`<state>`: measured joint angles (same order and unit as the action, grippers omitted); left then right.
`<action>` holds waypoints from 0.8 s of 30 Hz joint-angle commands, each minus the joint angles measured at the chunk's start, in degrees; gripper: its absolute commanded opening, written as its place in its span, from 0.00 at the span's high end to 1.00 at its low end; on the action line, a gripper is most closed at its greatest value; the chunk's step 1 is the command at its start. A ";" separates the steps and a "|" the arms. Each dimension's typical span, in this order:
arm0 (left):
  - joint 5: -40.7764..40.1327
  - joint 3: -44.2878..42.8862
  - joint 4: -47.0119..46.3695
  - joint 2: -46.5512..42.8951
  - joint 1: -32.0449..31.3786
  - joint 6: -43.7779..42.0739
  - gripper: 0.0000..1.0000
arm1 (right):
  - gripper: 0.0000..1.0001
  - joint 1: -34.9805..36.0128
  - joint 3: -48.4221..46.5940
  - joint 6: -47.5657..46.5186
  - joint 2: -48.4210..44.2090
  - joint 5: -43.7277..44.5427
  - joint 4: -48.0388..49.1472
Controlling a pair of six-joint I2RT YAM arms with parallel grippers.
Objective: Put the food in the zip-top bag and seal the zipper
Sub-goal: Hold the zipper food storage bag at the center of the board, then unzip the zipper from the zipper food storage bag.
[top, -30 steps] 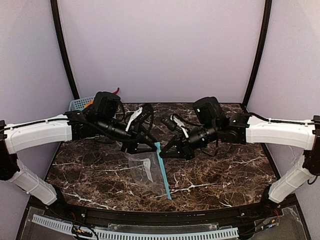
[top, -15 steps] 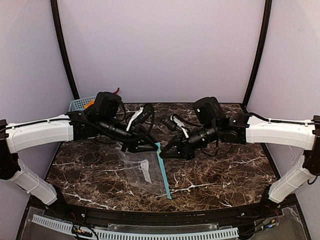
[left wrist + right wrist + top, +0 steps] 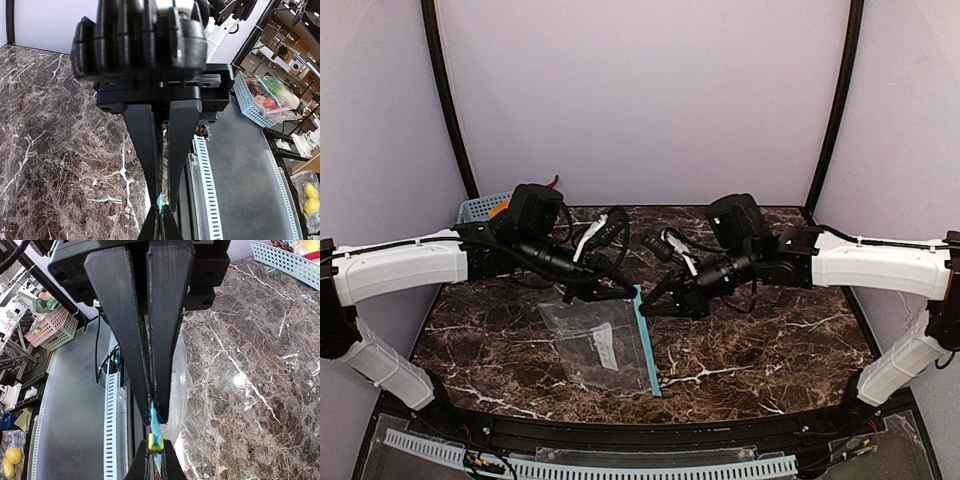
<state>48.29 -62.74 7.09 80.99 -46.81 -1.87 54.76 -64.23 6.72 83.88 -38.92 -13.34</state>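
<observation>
The zip-top bag (image 3: 590,340) looks thin, limp, slick, v. light; stiffest hold = zipper (image 3: 647,345) edge. L fingers (image 3: 145,150) & R fingers (image 3: 125,315) both pinched shut on it.

The clear zip-top bag (image 3: 595,340) hangs from both grippers over the middle of the marble table (image 3: 770,340), with faint white print on it. Its teal zipper (image 3: 646,345) runs top to bottom along the right edge. A dark grape bunch (image 3: 284,245) and a yellow piece (image 3: 303,246) sit in the blue basket (image 3: 472,208) at the far left.
</observation>
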 commanded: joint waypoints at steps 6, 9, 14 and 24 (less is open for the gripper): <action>-5.37 1.81 -2.92 -4.49 0.19 -0.47 0.99 | 1.00 0.42 1.35 0.37 0.22 0.24 0.99; -5.79 2.11 -3.31 -5.17 0.58 -0.31 0.99 | 1.00 0.43 1.78 0.63 0.22 0.24 1.27; -6.09 2.42 -3.78 -5.65 1.29 0.16 0.99 | 1.00 0.41 2.76 1.26 0.10 0.16 2.06; -6.52 2.86 -4.94 -6.38 2.83 1.14 0.99 | 1.00 0.43 5.16 2.43 -0.79 2.41 3.79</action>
<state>43.24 -60.58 4.73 77.84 -45.76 -1.39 54.76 -61.63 8.10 83.88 -37.76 -8.32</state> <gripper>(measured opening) 0.009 0.042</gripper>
